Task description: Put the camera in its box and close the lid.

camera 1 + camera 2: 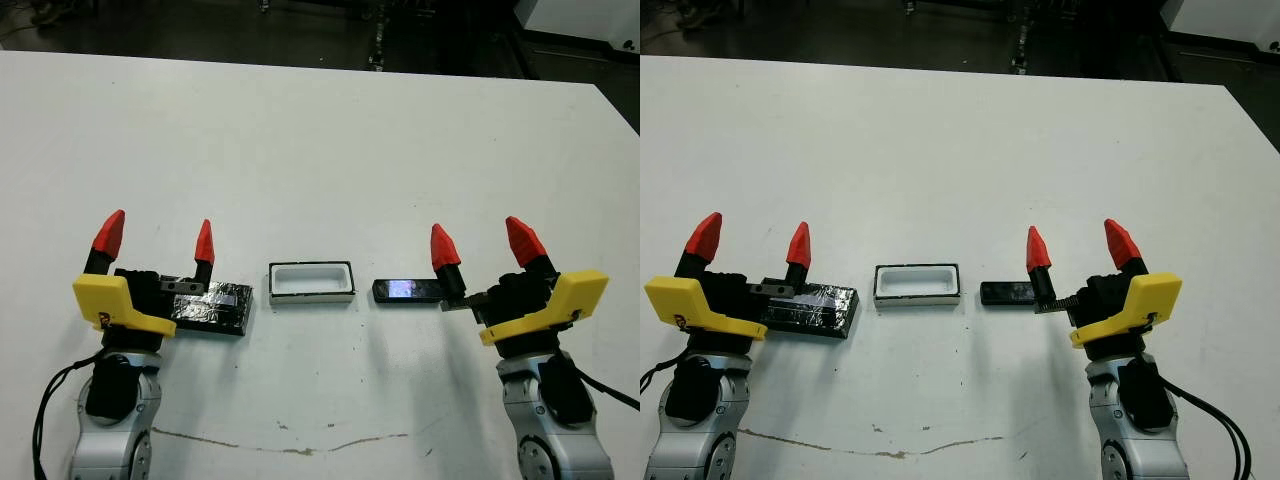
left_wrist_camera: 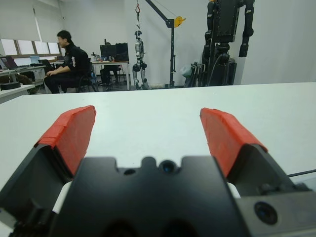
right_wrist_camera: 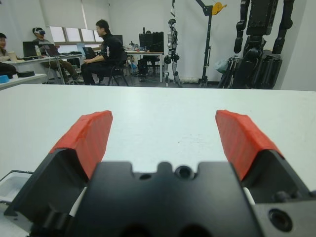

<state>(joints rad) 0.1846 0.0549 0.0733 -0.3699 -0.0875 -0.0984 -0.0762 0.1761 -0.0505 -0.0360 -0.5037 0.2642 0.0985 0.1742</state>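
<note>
The box [image 1: 311, 281], a small tray with white inner walls and a thin black rim, lies open and empty at the table's middle. Right of it lies the camera [image 1: 407, 290], a slim black bar with a bluish-purple shine. The lid [image 1: 213, 308], a glossy black slab, lies left of the box. My left gripper [image 1: 157, 238] stands open just left of and over the lid's near end. My right gripper [image 1: 480, 244] stands open beside the camera's right end. Neither holds anything.
The white table [image 1: 320, 140] stretches far beyond the three things. A thin crack line [image 1: 290, 448] runs along the near part. Beyond the table, the wrist views show seated people [image 3: 106, 49], desks and robots on stands [image 2: 224, 39].
</note>
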